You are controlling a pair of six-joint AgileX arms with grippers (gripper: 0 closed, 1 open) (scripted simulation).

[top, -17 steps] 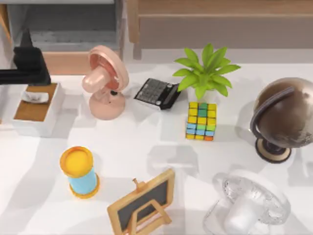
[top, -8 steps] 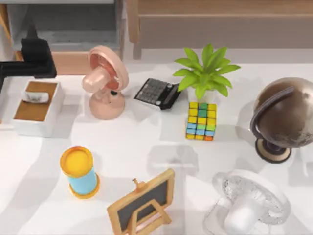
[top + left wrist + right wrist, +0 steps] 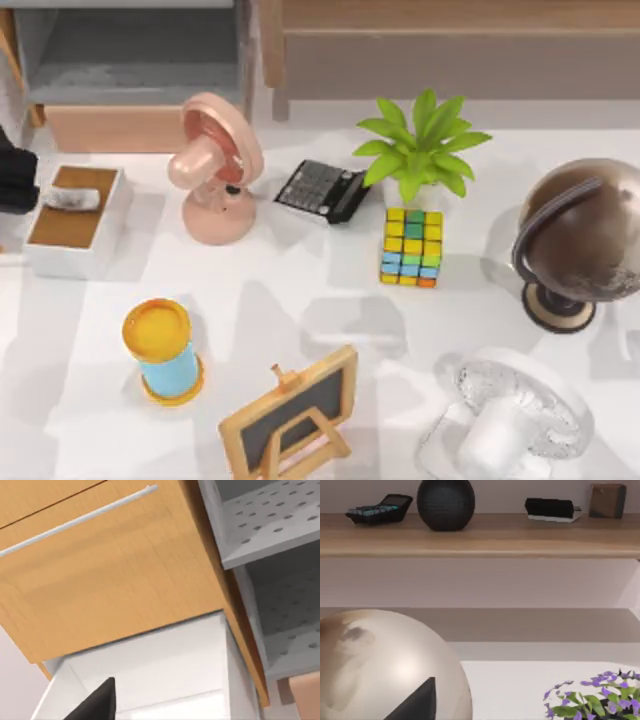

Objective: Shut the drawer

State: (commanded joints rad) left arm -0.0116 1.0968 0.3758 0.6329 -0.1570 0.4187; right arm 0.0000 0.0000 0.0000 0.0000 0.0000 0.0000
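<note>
While the drawer [image 3: 135, 75] stands pulled out at the table's [image 3: 300, 300] far left corner, the shelf unit's grey floor is open to the top view and its peach-wood front panel faces the clutter below. My left arm [image 3: 15, 180] shows as a dark shape at the top view's left edge, beside the small white box with a brown top [image 3: 75, 220]; I cannot tell how far its tool is open or whether it has hold of anything. A black finger [image 3: 95, 705] of that tool juts into the left wrist view, under an orange-wood cabinet face [image 3: 115, 575] with a thin silver bar handle [image 3: 80, 520], and grey perforated shelves [image 3: 270, 515] sit alongside. The pink fan [image 3: 215, 165] stands just in front of the shelf unit's right end, with a calculator [image 3: 322, 190], a potted green plant [image 3: 422, 145] and a colour cube [image 3: 412, 247] further right. A bronze globe [image 3: 580, 235] sits at the right side. In the right wrist view, a dark finger [image 3: 415, 705] of my right tool shows in front of the globe's pale curve, below a wooden shelf [image 3: 480, 542]; its opening cannot be told either.
</note>
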